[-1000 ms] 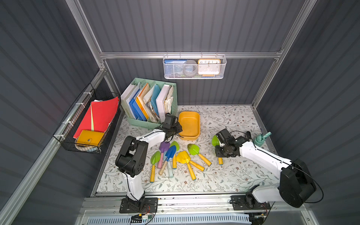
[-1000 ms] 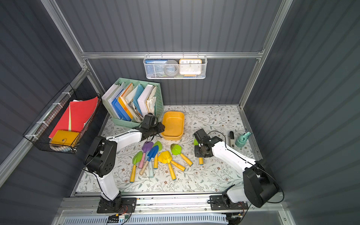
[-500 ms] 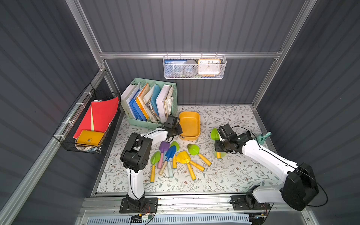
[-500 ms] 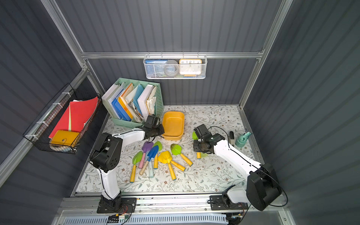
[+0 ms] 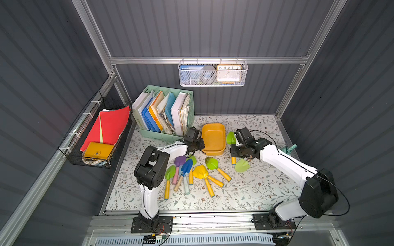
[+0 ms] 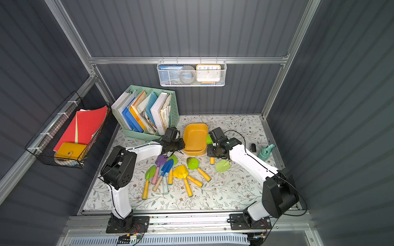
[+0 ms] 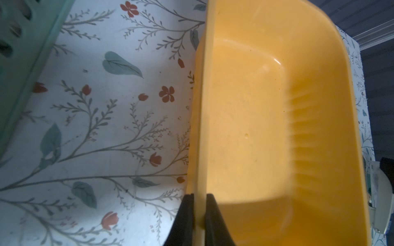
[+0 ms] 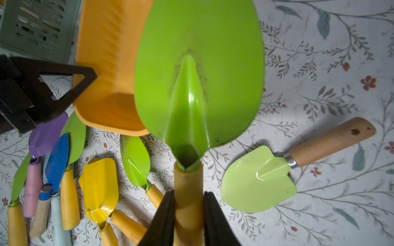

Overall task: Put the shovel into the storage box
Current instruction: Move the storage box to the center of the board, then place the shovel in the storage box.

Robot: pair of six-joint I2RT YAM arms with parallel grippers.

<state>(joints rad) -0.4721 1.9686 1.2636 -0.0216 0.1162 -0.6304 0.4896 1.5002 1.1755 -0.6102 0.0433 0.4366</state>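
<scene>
The storage box [image 5: 213,136] [image 6: 195,136] is a shallow yellow-orange tub at the back middle of the floral mat, with nothing in it. My left gripper [image 5: 199,143] [image 7: 200,194] is shut on its near-left rim, one finger inside the wall [image 7: 255,106] and one outside. My right gripper [image 5: 235,150] [image 8: 188,192] is shut on the yellow handle of a bright green shovel [image 5: 230,138] [image 8: 198,74]. The shovel is off the mat, its blade up beside the box's right wall [image 8: 106,64].
A pile of several coloured shovels [image 5: 187,170] lies in front of the box. A pale green shovel with a wooden handle [image 8: 258,179] lies under my right arm. A mint file organiser [image 5: 164,115] stands behind the left gripper. A teal spray bottle [image 5: 288,149] stands at the right edge.
My left gripper has moved up to the box and shut on its rim. My right gripper has carried the green shovel up and back towards the box's right side.
</scene>
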